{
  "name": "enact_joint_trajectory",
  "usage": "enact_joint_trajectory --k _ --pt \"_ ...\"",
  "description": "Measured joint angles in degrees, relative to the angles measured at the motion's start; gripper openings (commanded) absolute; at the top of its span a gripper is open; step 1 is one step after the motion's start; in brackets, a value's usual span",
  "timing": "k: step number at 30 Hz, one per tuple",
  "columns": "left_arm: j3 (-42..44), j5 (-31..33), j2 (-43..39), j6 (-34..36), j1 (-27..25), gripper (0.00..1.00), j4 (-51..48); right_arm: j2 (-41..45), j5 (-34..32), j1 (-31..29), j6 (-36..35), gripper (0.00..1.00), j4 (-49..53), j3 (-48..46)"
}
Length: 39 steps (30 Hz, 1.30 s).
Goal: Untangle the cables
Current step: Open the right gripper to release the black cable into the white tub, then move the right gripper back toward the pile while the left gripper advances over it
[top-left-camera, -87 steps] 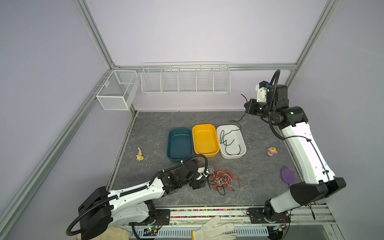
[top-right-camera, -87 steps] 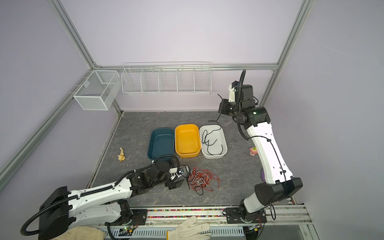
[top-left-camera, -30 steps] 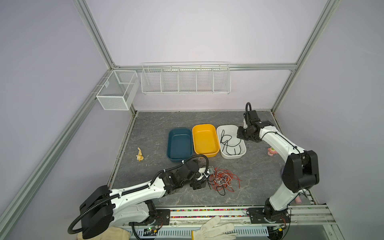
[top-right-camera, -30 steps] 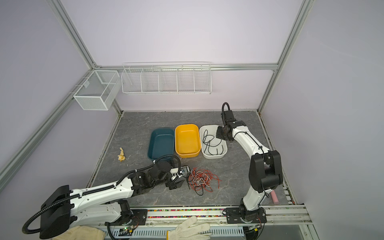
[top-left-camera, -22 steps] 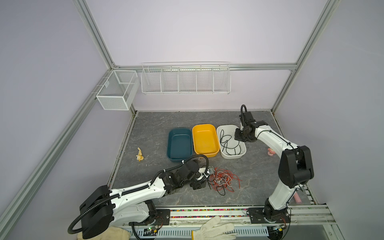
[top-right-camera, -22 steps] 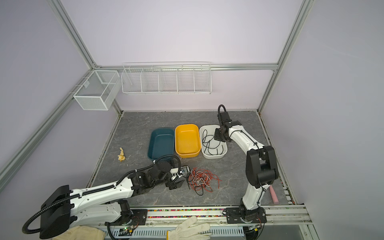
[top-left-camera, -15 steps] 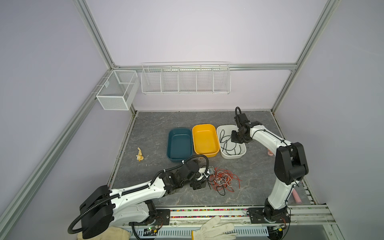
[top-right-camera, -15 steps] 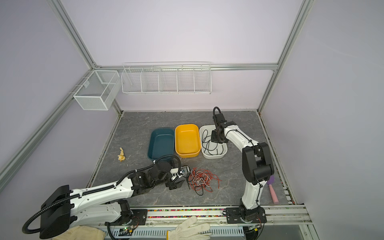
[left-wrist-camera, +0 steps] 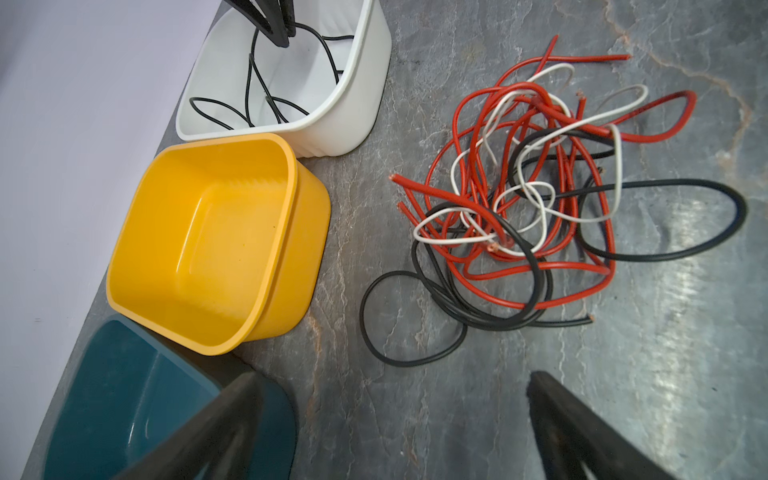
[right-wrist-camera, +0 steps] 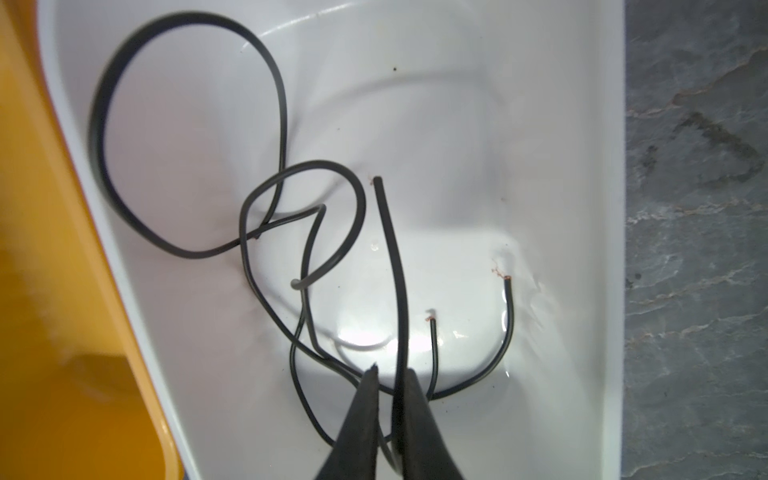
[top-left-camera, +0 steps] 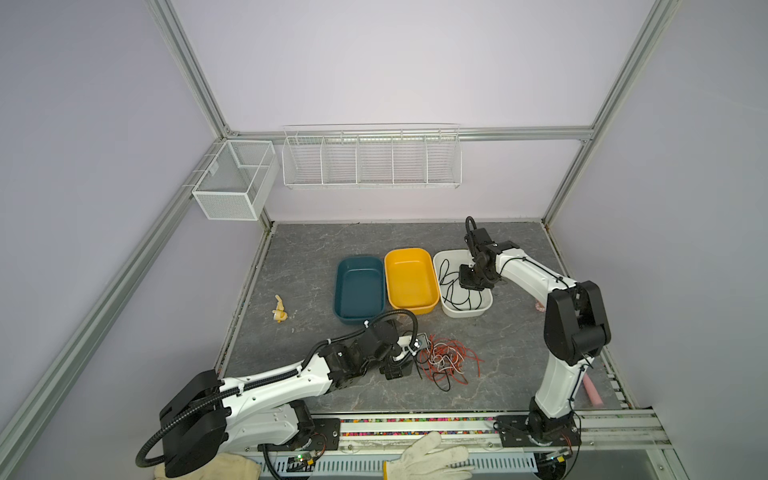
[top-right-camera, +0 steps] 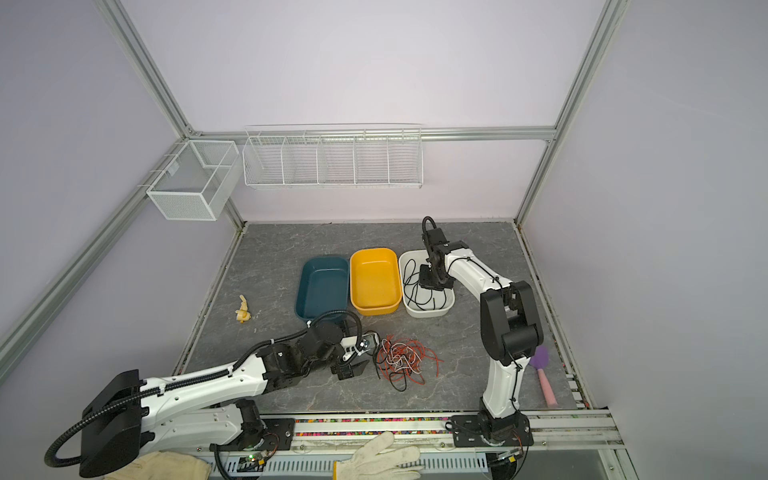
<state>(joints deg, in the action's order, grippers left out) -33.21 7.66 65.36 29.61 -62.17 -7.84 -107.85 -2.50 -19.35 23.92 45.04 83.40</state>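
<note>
We judge cables (left-wrist-camera: pixel 515 187) light, limp, snag-prone; would pinch free red end (left-wrist-camera: pixel 415 187). Left gripper (left-wrist-camera: pixel 392 380) wide open; right gripper (right-wrist-camera: pixel 392 370) nearly closed round black cable (right-wrist-camera: pixel 392 257), grip we cannot tell.

Robot lab test cell — aluminium frame (top-left-camera: pixel 194 79), plain lilac walls (top-left-camera: pixel 374 62), wire baskets (top-left-camera: pixel 371 160), mounting rail (top-left-camera: pixel 415 422)

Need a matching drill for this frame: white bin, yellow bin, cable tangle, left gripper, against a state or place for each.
Things:
1. white bin
2. yellow bin
3. tangle
4. left gripper

States or places:
a. open, holding nothing
b. empty
c. has black cables in it
d. lying on the table

Pairs: 1-c; 2-b; 3-d; 4-a
</note>
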Motion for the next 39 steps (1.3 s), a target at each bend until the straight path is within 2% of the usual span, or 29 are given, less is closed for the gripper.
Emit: enact_joint_trajectory --k 6,12,14,19,24,28,33,39 --pt "0.0 0.0 0.6 0.0 0.0 0.99 0.0 0.6 0.5 -0.3 -1.3 0.30 2.4 0.7" --pt "0.0 0.1 1.1 0.0 0.0 0.99 0.0 4.7 0.4 -0.6 -1.8 0.40 4.3 0.7" --pt "0.0 0.2 1.1 -0.1 0.0 0.99 0.0 6.8 0.4 -0.7 -2.1 0.46 5.2 1.0" --pt "-2.6 0.7 1.5 -1.6 0.0 0.99 -1.9 12.2 0.4 -1.2 -3.1 0.70 6.9 1.6" --pt "-11.5 0.9 3.5 -6.0 0.0 0.99 -8.9 20.7 0.8 -2.8 -3.8 0.84 7.0 -0.7" --pt "-17.2 -1.8 6.3 -12.2 -0.1 0.99 -14.5 29.1 2.1 -4.7 -4.3 0.98 6.4 -5.8" --pt "-18.4 -3.5 8.9 -22.3 -1.9 0.99 -18.8 36.8 4.0 -7.1 -5.0 0.93 5.5 -15.4" --pt "-18.1 -2.6 9.7 -32.5 -10.2 0.98 -19.0 42.9 5.0 -8.8 -5.0 0.90 3.0 -25.5"
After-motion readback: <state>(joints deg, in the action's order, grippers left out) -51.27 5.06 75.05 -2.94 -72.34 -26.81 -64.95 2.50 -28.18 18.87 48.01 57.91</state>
